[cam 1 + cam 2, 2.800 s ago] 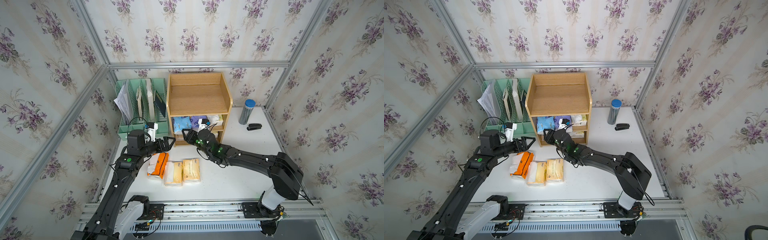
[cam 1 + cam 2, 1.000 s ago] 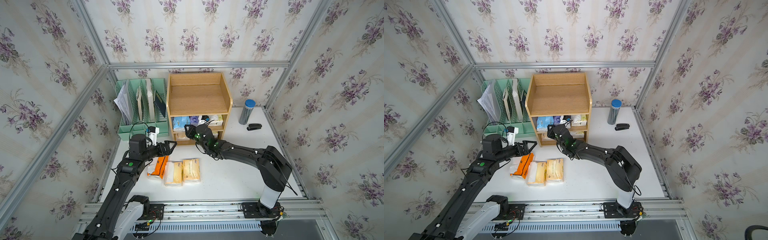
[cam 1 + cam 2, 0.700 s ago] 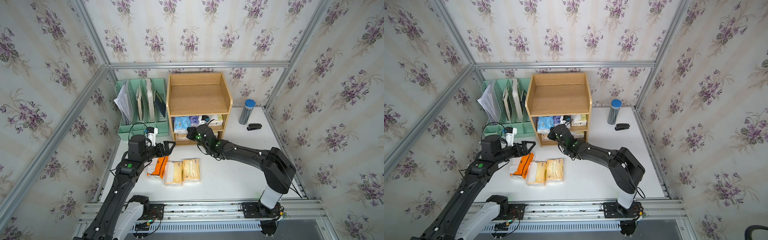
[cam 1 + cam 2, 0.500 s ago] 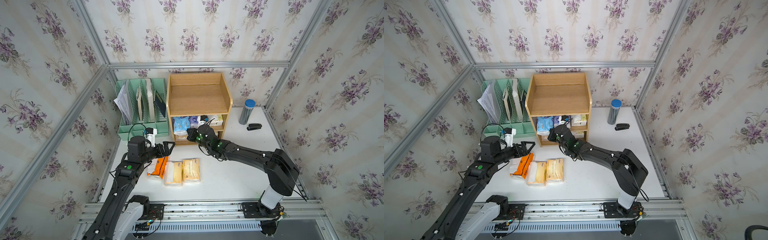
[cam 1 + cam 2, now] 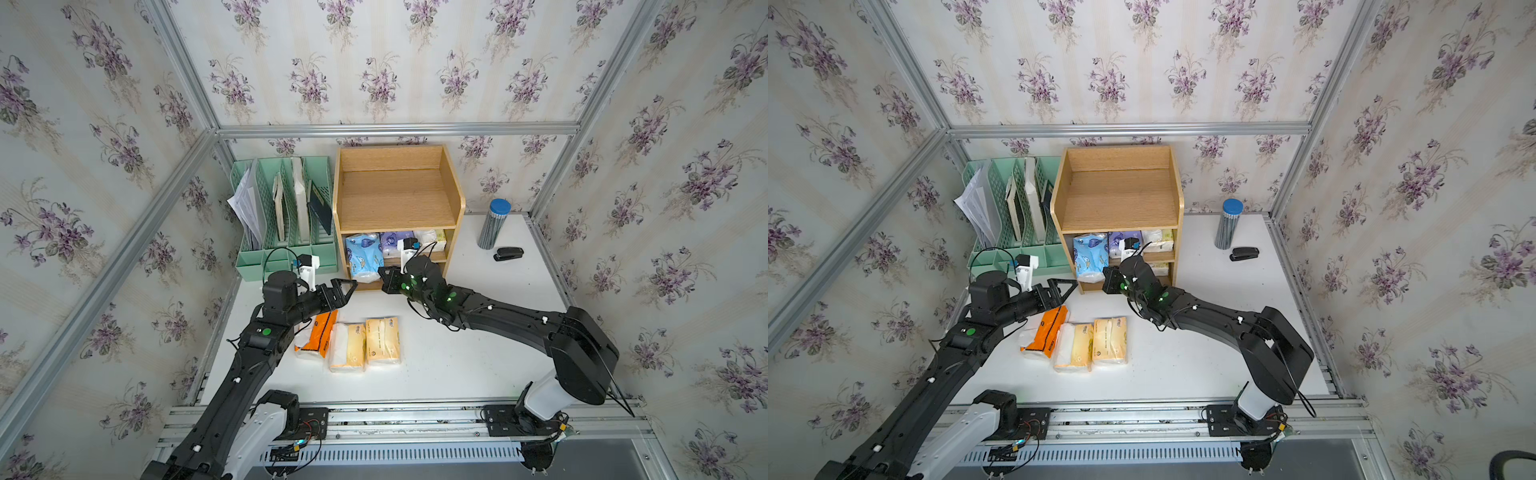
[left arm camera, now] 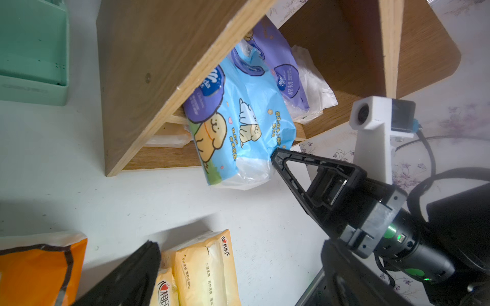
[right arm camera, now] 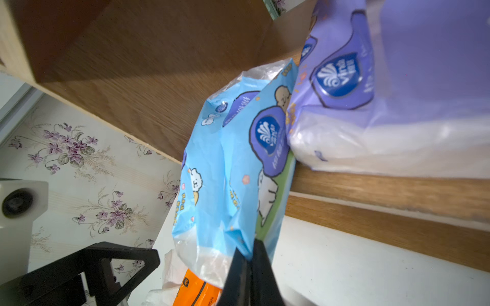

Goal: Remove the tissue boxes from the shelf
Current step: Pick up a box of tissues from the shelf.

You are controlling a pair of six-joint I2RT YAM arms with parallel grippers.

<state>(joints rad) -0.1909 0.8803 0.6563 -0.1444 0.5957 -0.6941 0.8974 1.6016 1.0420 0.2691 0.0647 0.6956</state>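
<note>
Three tissue packs (image 5: 348, 347) on table (image 5: 457, 365) before shelf (image 5: 395, 195), file organizer (image 5: 286, 208) left, stapler (image 5: 508, 253) right

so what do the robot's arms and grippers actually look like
The left arm and right arm are matte black with white base segments and small green lights. The left gripper and right gripper have black, triangular open-frame fingers. Each wrist carries a white plastic camera mount trailing a thin black cable.

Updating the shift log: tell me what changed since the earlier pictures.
The right pincer closed on the wrapper of the light blue pack and drew it partly out of the shelf, drooping over the front edge. The left pincer shifted slightly, still open and empty. The orange pack and two cream packs on the table stayed put.
</note>
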